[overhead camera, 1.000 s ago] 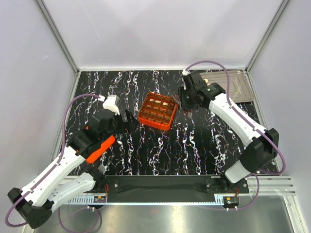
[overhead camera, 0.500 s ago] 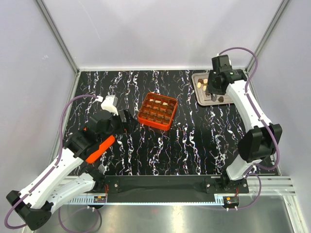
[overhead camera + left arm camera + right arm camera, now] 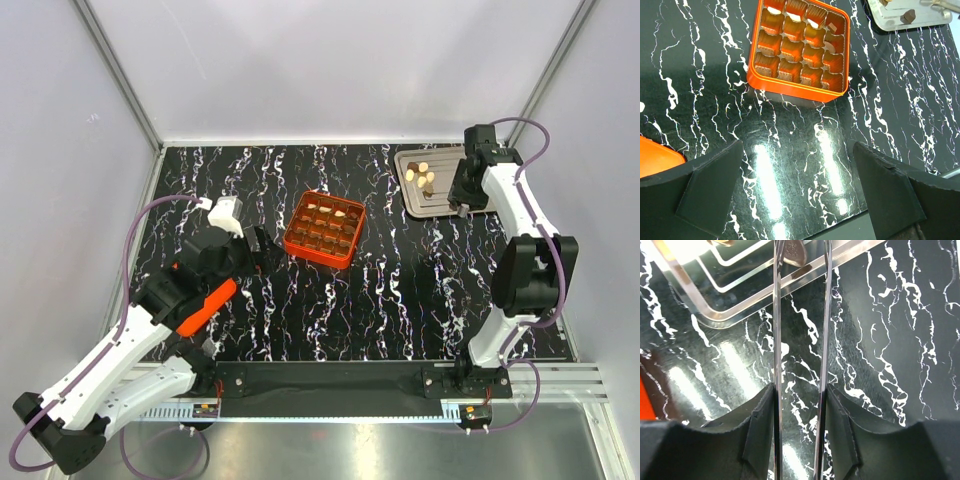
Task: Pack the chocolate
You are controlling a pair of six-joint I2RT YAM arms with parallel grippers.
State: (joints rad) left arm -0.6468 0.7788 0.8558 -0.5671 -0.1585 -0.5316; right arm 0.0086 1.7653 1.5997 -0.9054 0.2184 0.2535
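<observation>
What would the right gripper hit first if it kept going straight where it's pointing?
Most likely the dark brown chocolate piece on the silver tray, lying just ahead between the arms of the tongs in the right gripper. Depth is unclear, so the tray itself could come first.

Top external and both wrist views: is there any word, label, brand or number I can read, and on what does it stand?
No text can be read in any view.
orange grid box: no print shows.
silver tray: bare metal, no marking.
chocolate pieces: no lettering visible.
small coloured tags on the front rail: too small to read.
</observation>
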